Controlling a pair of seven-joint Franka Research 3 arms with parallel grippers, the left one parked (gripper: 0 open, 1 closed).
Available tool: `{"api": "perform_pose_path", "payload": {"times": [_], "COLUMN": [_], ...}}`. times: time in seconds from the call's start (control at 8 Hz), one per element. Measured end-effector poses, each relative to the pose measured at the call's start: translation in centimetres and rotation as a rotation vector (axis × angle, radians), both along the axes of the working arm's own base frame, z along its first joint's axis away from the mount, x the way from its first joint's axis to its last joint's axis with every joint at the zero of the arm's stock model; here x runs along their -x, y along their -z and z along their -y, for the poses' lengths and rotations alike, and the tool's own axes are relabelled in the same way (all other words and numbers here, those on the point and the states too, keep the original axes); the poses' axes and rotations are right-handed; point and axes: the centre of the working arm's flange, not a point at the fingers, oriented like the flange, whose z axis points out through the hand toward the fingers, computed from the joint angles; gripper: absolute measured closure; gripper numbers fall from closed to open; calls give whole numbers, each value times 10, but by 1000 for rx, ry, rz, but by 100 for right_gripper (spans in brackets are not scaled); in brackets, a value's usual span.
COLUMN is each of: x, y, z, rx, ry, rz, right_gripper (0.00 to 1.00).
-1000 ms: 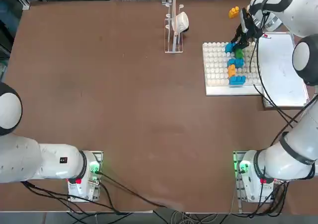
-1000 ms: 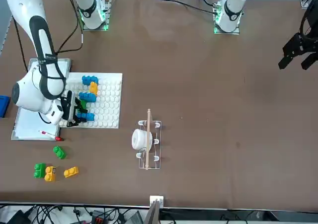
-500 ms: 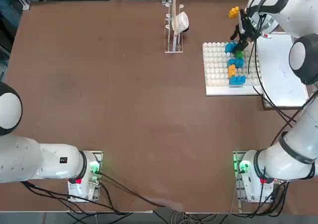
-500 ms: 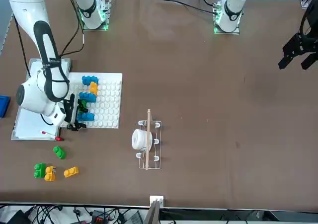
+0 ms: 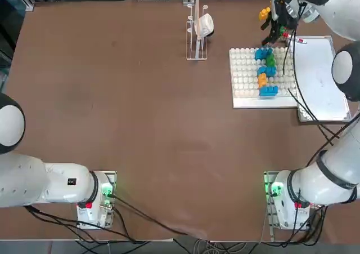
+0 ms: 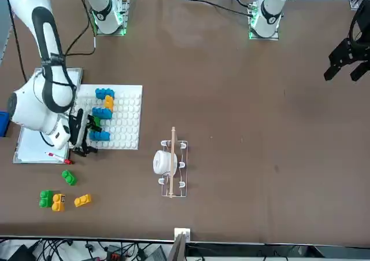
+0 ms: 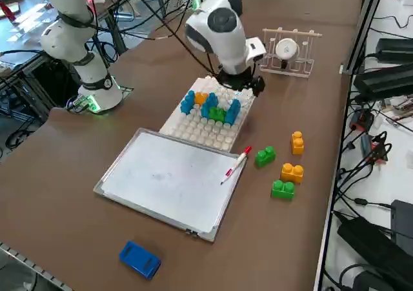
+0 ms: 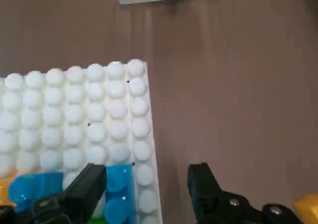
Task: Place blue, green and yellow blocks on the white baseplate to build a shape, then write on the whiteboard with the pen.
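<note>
My right gripper (image 8: 149, 189) hangs over the far edge of the white baseplate (image 5: 243, 79), its fingers spread wide with nothing between them; in the wrist view one finger (image 8: 87, 186) stands above the studs and the other (image 8: 203, 184) above bare table. On the baseplate I see a short line of blocks: blue block (image 5: 261, 54) at the far end, a green block (image 5: 271, 58) just beside it, a second blue one (image 5: 266, 71), an orange-yellow block (image 5: 262, 80), and a third blue one (image 5: 269, 90) nearest my arm's base. The whiteboard (image 7: 169, 181) lies next to the baseplate, on the outer side. The pen (image 7: 235, 164) rests on the whiteboard's far corner, its red end pointing off the frame. Loose blocks lie on the table beyond that corner: two green (image 7: 265, 155) (image 7: 282, 188) and two orange-yellow (image 7: 297, 142) (image 7: 292, 172). A blue oblong object (image 7: 139, 259) sits on the table past the whiteboard's near end. A wire rack (image 5: 196, 31) holding a white object stands well apart from the baseplate.
</note>
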Motion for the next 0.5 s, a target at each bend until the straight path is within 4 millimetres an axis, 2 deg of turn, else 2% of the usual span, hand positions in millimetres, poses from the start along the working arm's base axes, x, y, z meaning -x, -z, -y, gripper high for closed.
{"api": "perform_pose_path", "payload": {"times": [0.25, 0.5], "x": [-8, -14], "y": [-16, -13], "z": [26, 63], "rx": [76, 183], "ry": [63, 68], "rz": [-5, -11], "right_gripper": [0, 0]}}
